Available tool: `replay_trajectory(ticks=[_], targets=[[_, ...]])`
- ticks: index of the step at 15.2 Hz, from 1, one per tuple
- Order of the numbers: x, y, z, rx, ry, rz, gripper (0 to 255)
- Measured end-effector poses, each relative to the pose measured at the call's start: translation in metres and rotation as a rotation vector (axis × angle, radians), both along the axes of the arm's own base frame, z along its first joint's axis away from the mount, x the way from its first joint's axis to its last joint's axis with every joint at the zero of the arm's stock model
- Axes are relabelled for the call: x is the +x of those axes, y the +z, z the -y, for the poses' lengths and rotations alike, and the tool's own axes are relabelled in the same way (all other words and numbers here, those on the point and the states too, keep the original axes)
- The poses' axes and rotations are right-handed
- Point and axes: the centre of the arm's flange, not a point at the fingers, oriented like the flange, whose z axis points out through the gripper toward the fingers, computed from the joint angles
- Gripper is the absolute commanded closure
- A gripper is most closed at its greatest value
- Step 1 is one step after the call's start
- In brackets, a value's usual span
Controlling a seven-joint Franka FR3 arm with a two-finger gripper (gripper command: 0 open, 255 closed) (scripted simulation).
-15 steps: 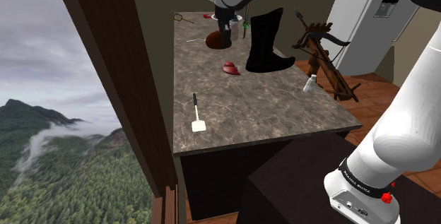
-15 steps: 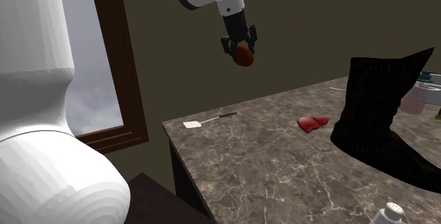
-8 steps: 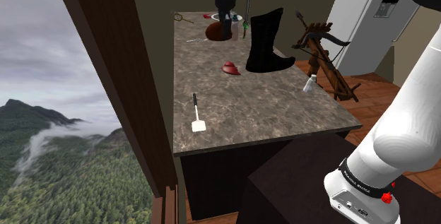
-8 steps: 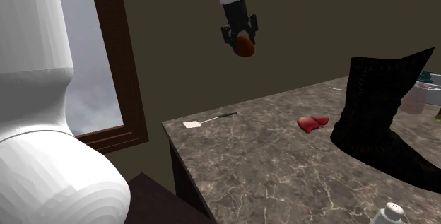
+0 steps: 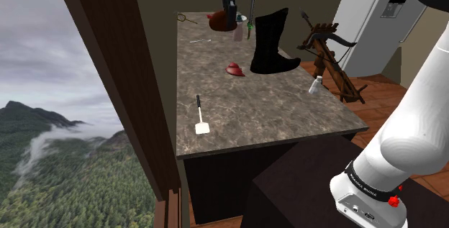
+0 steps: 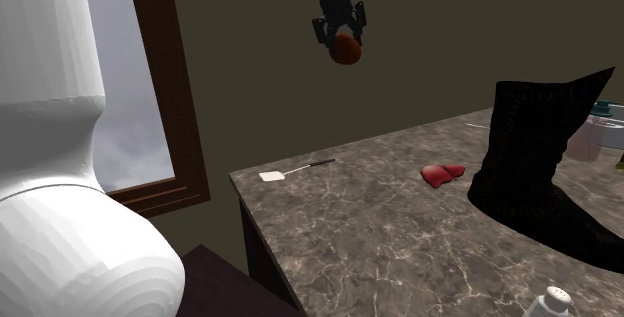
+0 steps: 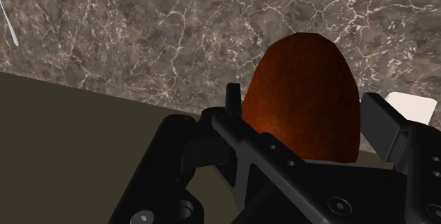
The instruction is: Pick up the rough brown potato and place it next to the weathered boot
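the gripper [image 6: 338, 37] clasps the reddish-brown potato [image 6: 347, 51] high above the bench [image 6: 340, 237], well apart from the black boot [image 6: 530, 155] standing upright on it.

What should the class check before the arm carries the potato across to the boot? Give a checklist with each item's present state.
1. Potato clasped by the end effector: ok.
2. Potato held well above the countertop: ok.
3. Boot standing upright: ok.
4. Bare countertop beside the boot for a landing spot: ok, though a small red object lies close to it.
5. Grip firm enough for the carry: cannot tell.
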Motion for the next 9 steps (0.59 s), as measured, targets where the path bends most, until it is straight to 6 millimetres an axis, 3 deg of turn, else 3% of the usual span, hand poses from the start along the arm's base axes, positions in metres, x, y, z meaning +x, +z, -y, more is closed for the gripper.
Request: replay_trajectory(ticks=[9], targets=[[0.000,0.046,-0.001,0.000,0.000,0.000,255]])
